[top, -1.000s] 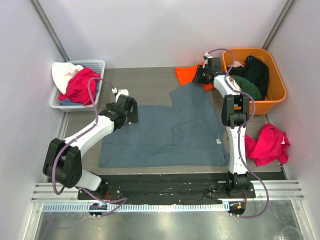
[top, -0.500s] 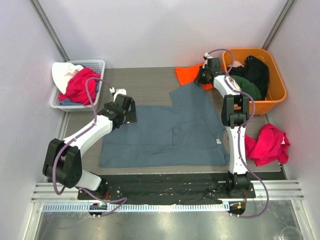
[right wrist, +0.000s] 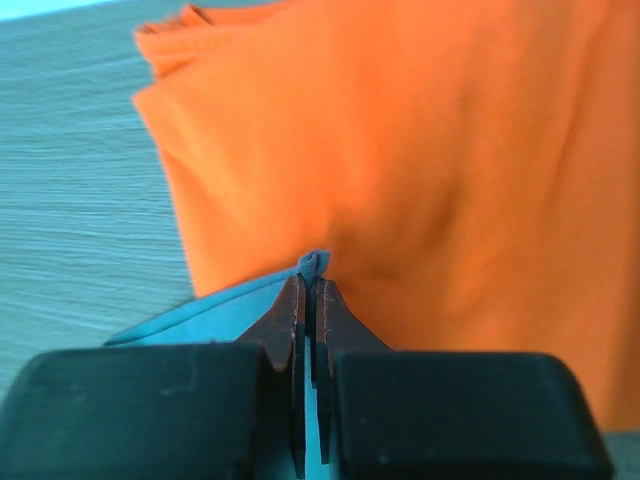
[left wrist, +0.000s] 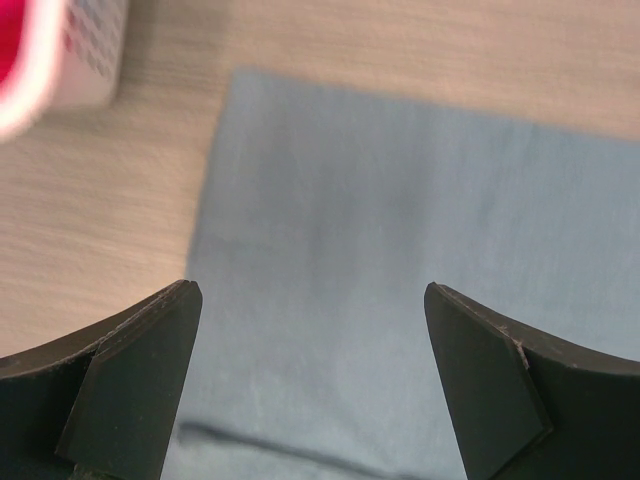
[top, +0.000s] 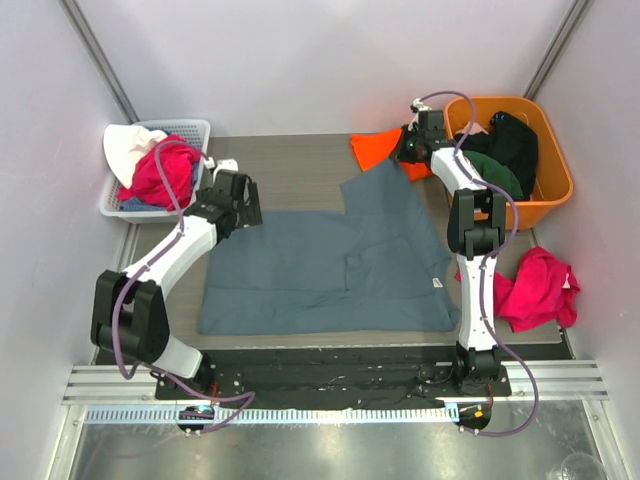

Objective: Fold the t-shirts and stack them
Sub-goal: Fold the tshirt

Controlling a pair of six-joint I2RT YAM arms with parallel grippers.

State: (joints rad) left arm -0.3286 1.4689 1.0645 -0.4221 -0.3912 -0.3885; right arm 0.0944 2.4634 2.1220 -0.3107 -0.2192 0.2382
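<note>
Cotton jersey of this kind looks light and limp. The slate blue-grey t-shirt (top: 330, 270) should drape, sag and wrinkle wherever it is lifted, and it will not hold a crease unless it is laid down flat. I judge the safest holds to be corners and hems, where the cloth pinches cleanly, with two matching corners raised together so that the panel hangs even and does not twist.

It lies spread across the middle of the desk (top: 290, 170), mostly flat. One flap runs up toward the far right, where its tip meets the orange t-shirt (top: 375, 150), which lies bunched beside the orange tub (top: 552, 195).

The right tool (right wrist: 308, 285) is closed tight on that tip. A small peak of blue-grey fabric shows between its fingertips, and orange cloth fills the wrist view just beyond. The grip is thin, so a quick pull might slip it free.

The left tool (left wrist: 310, 290) has its jaws wide apart and holds nothing. It hovers above the far left corner of the blue-grey shirt, not touching it. In the wrist view the shirt's left edge runs closer to the left finger, with bare desk outside it and the white basket (top: 200, 128) further off to that side.
</note>
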